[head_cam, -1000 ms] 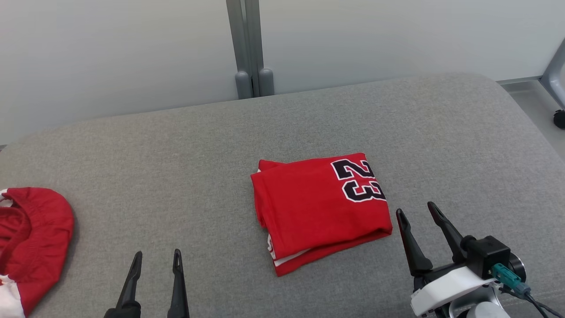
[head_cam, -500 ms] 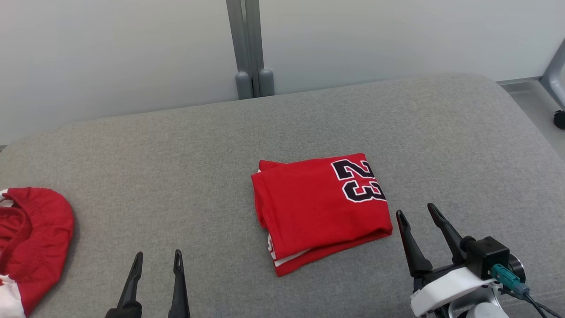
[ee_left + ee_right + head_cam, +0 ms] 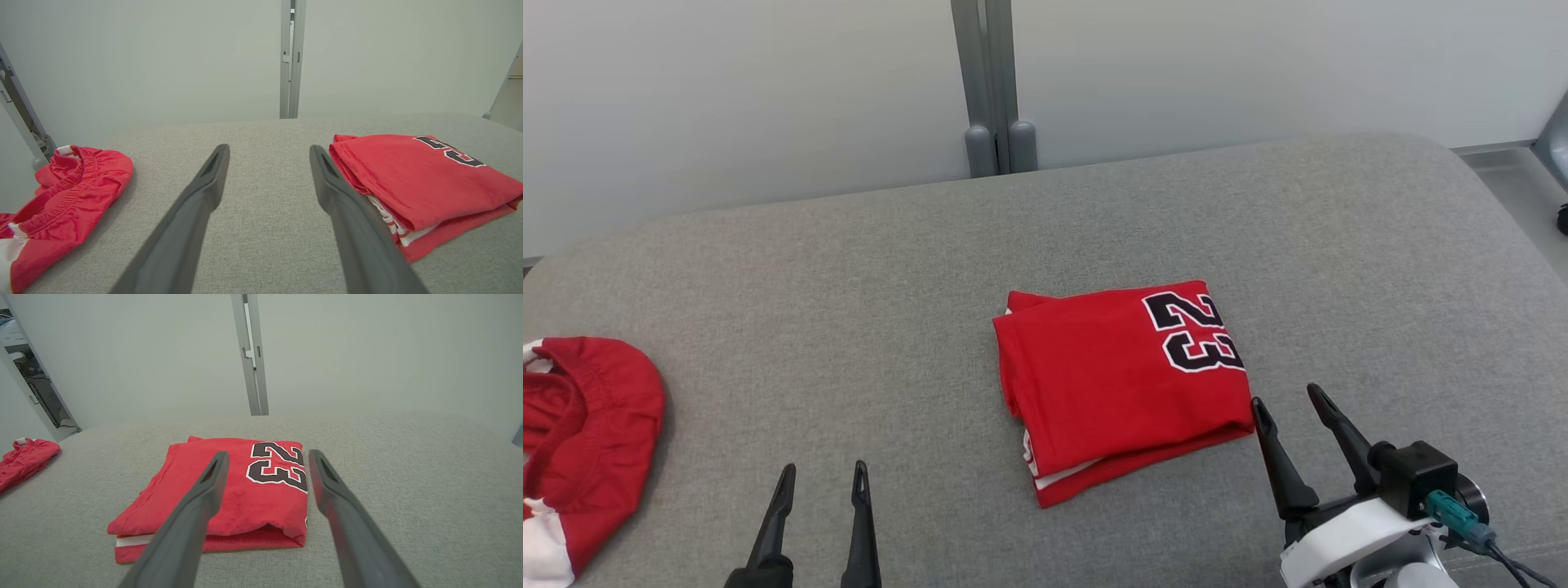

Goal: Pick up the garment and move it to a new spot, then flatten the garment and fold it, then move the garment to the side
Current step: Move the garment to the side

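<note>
Grey fabric covers the surface (image 3: 849,269), with a pale wall behind. Near its middle lies the jersey (image 3: 1111,384), red and folded into a compact rectangle. A black 23 outlined in white shows on top, and a white-striped layer peeks out at the near edge. The fold looks finished, so the move aside is probably what remains. The right end effector (image 3: 1285,395) hovers just beside the jersey's near right corner, wide and empty, seemingly lined up for that grasp. The left end effector (image 3: 824,468), equally wide and empty, waits well apart, between the jersey and a crumpled red garment (image 3: 588,433).
</note>
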You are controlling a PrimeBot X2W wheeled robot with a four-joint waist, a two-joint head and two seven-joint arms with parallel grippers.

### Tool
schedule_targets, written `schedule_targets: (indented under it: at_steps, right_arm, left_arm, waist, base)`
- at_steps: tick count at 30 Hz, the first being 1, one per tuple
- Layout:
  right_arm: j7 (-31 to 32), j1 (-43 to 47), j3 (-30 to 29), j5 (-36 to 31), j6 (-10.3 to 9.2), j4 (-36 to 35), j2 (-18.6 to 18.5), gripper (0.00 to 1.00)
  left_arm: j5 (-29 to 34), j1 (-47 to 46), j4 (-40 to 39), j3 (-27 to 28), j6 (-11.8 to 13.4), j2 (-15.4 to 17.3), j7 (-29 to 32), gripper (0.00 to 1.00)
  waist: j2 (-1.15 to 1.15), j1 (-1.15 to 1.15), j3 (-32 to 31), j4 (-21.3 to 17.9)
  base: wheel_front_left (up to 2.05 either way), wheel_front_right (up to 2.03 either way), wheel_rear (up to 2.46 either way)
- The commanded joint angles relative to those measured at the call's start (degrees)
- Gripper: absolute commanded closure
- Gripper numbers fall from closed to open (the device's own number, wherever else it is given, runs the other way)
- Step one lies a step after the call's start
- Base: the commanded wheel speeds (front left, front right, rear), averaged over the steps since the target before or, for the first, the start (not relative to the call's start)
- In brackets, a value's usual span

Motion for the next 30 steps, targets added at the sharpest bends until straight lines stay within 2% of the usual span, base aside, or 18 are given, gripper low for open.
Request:
schedule_targets:
  at_steps: [1, 8, 14, 18, 22, 27, 30]
  right_arm:
    - [-0.2, -1.0, 0.3, 0.8, -0.09, 0.5, -0.4, 0.00]
    - [-0.2, -5.4, 2.0, 4.8, -0.09, 2.9, -3.0, 0.00]
    - [-0.2, -12.4, 5.0, 12.1, -0.09, 6.4, -7.5, 0.00]
    - [-0.1, -16.8, 9.0, 20.3, -0.09, 10.6, -11.5, 0.00]
    - [3.5, -20.8, 13.5, 31.6, -0.09, 13.3, -15.4, 0.00]
    - [9.6, -24.0, 18.3, 45.6, -0.08, 12.4, -20.2, 0.00]
    - [11.8, -25.4, 20.2, 51.5, -0.08, 11.8, -22.4, 0.00]
  left_arm:
    - [0.4, -0.8, 0.1, -0.1, -0.1, 0.1, 0.0, 0.00]
    - [1.1, -2.7, -0.5, -1.5, -0.7, 0.1, 0.0, 0.00]
    - [1.0, -5.9, -1.5, -2.9, -1.1, 0.1, 0.0, 0.00]
    - [1.4, -8.1, -1.9, -3.4, -1.3, 0.1, 0.0, 0.00]
    - [1.9, -9.8, -2.3, -4.1, -1.3, 0.1, 0.0, 0.00]
    - [2.0, -12.1, -2.4, -4.8, -1.4, 0.1, 0.0, 0.00]
    - [2.0, -13.4, -2.5, -5.3, -1.4, 0.1, 0.0, 0.00]
  waist:
    - [0.00, 0.00, 0.6, 0.3]
    - [0.00, 0.00, 4.1, 1.8]
    - [0.00, 0.00, 9.3, 3.2]
    - [0.00, 0.00, 12.3, 4.0]
    - [0.00, 0.00, 15.1, 4.8]
    - [0.00, 0.00, 18.4, 5.5]
    - [0.00, 0.00, 20.1, 5.9]
  base:
    - [0.00, 0.00, 0.00]
    - [0.00, 0.00, 0.00]
    - [0.00, 0.00, 0.00]
    - [0.00, 0.00, 0.00]
    - [0.00, 0.00, 0.00]
    - [0.00, 0.00, 0.00]
    - [0.00, 0.00, 0.00]
